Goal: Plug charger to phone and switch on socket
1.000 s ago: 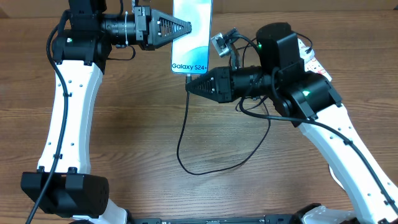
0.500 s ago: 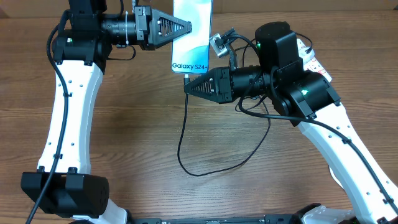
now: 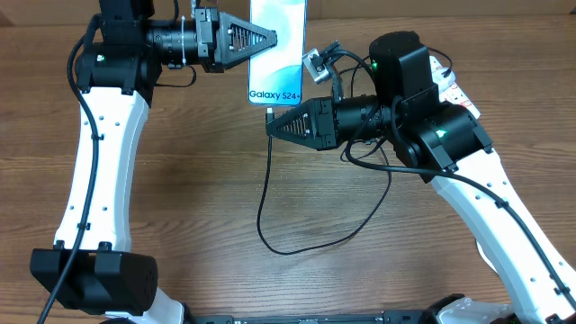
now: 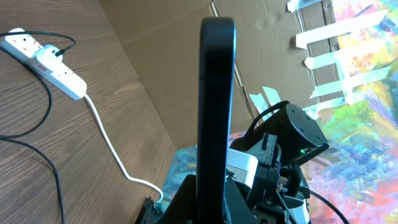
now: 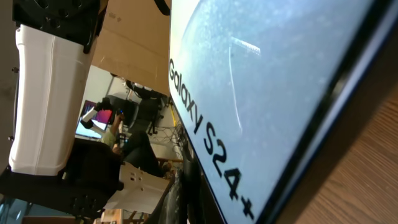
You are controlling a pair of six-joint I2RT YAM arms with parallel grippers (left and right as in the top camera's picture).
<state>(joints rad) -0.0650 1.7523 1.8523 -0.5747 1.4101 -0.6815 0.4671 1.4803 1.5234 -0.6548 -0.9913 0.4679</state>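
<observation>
1. 2 grippers are seen at the phone (image 3: 286, 45), whose light screen is turned up toward the overhead camera.
2. The phone's long edge is pinched by the closed jaws of the left gripper (image 3: 273, 38); in the left wrist view the phone is seen edge-on between the fingers.
3. The right gripper (image 3: 270, 126) is placed just below the phone's short edge marked "Galaxy S24+", its jaws pressed together on the charger (image 3: 260, 216) near the connector tip.
4. Whether the tip is seated in the phone cannot be told.
5. From that short edge the cable is looped away over the table (image 3: 198, 198).
6. The socket (image 4: 58, 61) is set well apart from the phone, with a white plug seated in it and its white cord (image 4: 109, 146) trailing away.
</observation>
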